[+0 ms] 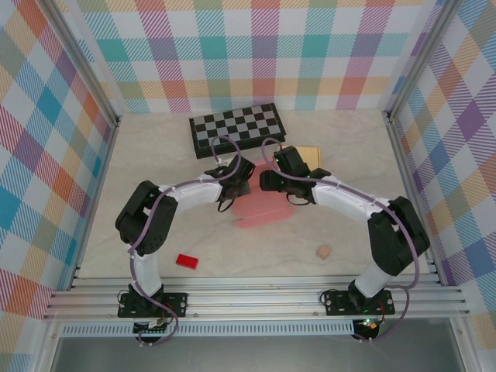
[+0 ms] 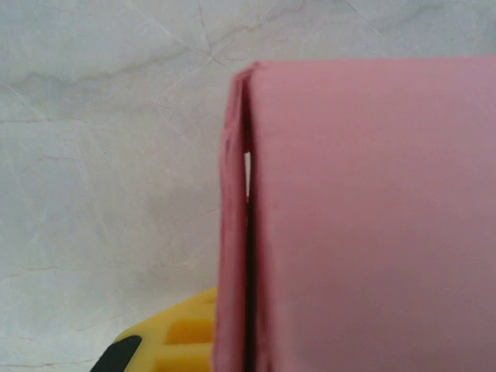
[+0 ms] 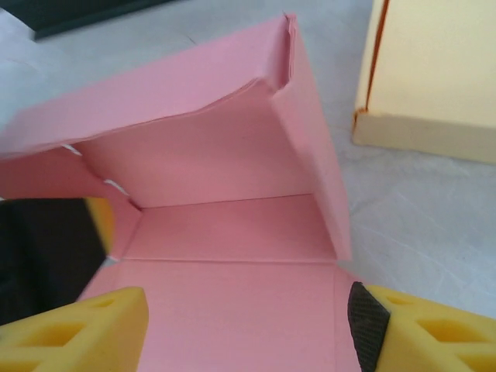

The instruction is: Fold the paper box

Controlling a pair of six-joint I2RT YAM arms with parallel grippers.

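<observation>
The pink paper box [image 1: 260, 208] lies half folded at the middle of the table, between the two arms. My left gripper [image 1: 236, 180] is at its left wall and is shut on that doubled-over wall [image 2: 232, 232]. One yellow finger [image 2: 170, 337] shows beside the wall, and the box's pink panel [image 2: 364, 217] lies to the right of it. My right gripper [image 3: 248, 325] hangs open over the box's floor [image 3: 225, 225]. Its yellow fingers [image 3: 93, 325] stand wide apart with nothing between them. The back and right walls [image 3: 310, 139] stand up.
A black-and-white chessboard [image 1: 236, 128] lies behind the box. A tan cardboard box [image 1: 310, 157] sits just right of the pink one [image 3: 434, 77]. A red block [image 1: 186, 261] and a small tan cube [image 1: 323, 252] lie nearer the front.
</observation>
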